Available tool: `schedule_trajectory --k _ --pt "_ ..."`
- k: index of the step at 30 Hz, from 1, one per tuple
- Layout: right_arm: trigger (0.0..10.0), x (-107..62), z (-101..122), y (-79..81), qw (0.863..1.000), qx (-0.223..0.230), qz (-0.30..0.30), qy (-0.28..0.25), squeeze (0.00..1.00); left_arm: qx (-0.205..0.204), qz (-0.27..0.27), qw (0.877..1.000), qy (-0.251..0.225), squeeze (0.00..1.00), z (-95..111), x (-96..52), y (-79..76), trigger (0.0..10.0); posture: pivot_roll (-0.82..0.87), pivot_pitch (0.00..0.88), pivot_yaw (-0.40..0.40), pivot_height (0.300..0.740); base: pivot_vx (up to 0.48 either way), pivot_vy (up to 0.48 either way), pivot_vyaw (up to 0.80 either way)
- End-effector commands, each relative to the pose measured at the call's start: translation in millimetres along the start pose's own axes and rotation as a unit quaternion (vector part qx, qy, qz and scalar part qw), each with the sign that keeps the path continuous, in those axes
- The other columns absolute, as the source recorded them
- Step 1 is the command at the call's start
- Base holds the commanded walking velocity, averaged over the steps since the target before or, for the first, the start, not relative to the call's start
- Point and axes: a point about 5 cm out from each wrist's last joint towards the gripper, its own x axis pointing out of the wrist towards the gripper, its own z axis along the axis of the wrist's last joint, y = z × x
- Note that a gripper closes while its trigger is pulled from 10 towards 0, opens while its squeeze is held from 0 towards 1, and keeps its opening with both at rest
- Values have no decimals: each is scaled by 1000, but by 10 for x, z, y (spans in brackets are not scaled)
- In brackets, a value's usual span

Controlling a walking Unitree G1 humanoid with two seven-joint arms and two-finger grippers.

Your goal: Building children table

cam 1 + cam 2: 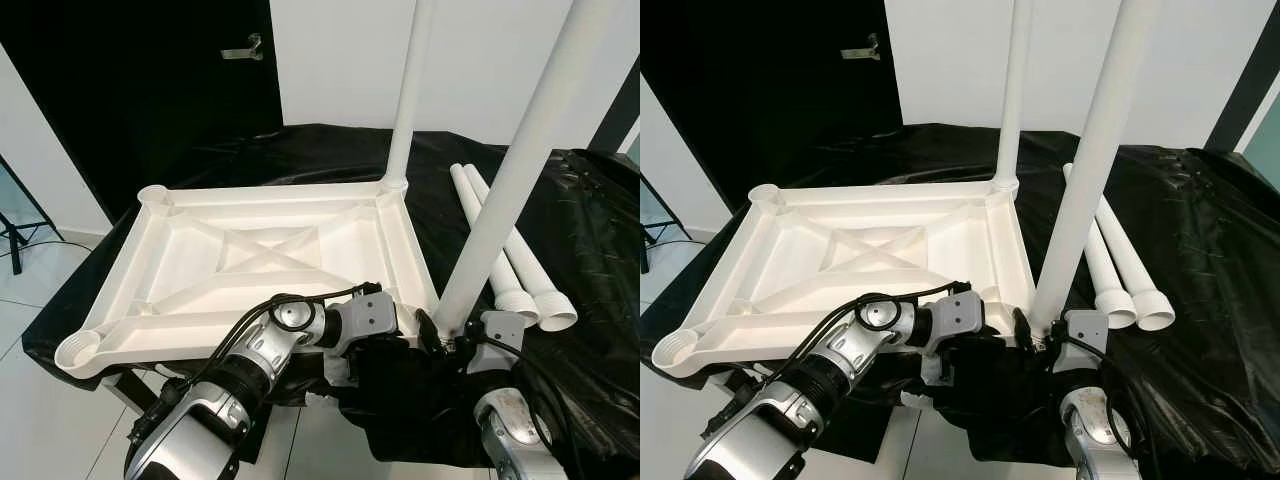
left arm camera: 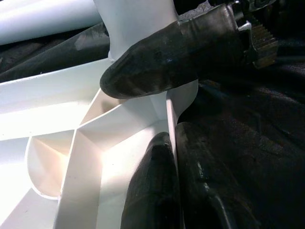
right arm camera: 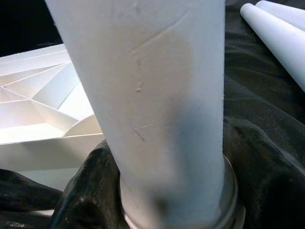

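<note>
While the right pincer [image 1: 452, 340] pinches the second table leg [image 1: 520, 160] at the tray's [image 1: 150, 260] 5 o'clock corner, left pincer [image 2: 162, 114] probably clamps the rim; next, seat it fully.

The head views are evenly and brightly lit and sharp, glare is thrown off the white tabletop [image 1: 270, 250] and glossy black sheet [image 1: 590, 250], while the close wrist views are rendered soft and shadowed.
</note>
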Motion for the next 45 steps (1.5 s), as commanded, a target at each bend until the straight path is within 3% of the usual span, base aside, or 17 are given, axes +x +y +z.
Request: schedule_trajectory --k 1,2,3,4,9,10,18,19,21,22,23,24,31,32,36,37,45 --pt "3333 -31 -68 -271 997 -19 -75 29 0 -84 -71 990 84 0 -513 29 -379 10000 157 0 8 740 0 0 0" --pt "8314 -22 -69 -230 997 -21 -61 29 0 -83 -71 990 84 0 -510 34 -376 10000 155 0 9 740 0 0 0" --pt "10000 -14 -69 -201 998 -21 -48 28 8 -83 -71 991 83 0 -507 39 -376 10000 155 0 9 740 0 0 0" --pt "10000 -3 -64 -165 999 -22 -21 26 1000 -83 -71 991 83 0 -507 44 -381 10000 155 0 10 740 0 0 0" --pt "10000 7 -54 -110 998 -38 49 28 1000 -85 -73 990 85 0 -527 41 -400 10000 152 0 8 740 0 0 0" --pt "10000 -10 -59 -94 997 -44 64 32 0 -86 -72 990 85 0 -532 39 -401 10000 153 0 6 740 0 0 0" --pt "10000 -129 -108 -37 985 -43 154 66 0 -85 -71 990 84 0 -521 53 -391 10000 139 0 9 740 0 0 0" --pt "8157 -150 -110 -26 980 -53 178 71 0 -83 -74 990 84 0 -518 58 -393 10000 135 0 9 740 0 0 0" --pt "8157 -165 -112 -19 977 -60 193 73 0 -82 -75 990 84 0 -516 62 -396 10000 134 0 9 740 0 0 0" --pt "4588 -169 -108 -14 972 -75 210 74 0 -82 -76 990 84 0 -512 66 -396 10000 133 0 11 740 0 0 0" --pt "5412 -168 -98 -19 968 -93 223 73 0 -81 -77 990 83 0 -507 70 -396 10000 133 0 11 740 0 0 0" --pt "9098 -159 -90 -54 964 -110 230 72 0 -81 -78 990 82 0 -503 73 -397 10000 131 0 14 740 0 0 0" --pt "10000 -27 -87 -214 958 -136 239 78 0 -81 -80 990 81 0 -501 76 -411 10000 138 0 11 740 0 0 0" --pt "2902 -15 -110 -215 955 -133 250 86 0 -82 -80 990 81 0 -503 76 -415 10000 140 0 10 740 0 0 0" --pt "2902 -4 -137 -217 951 -130 264 96 0 -83 -80 990 80 0 -505 75 -420 10000 140 0 10 740 0 0 0" --pt "0 -35 -174 -184 944 -117 289 111 0 -85 -79 990 80 0 -511 67 -423 10000 151 0 7 740 0 0 0" --pt "0 -131 -224 -70 960 -19 254 118 0 -88 -76 990 81 0 -530 45 -435 10000 157 0 4 740 0 0 0"
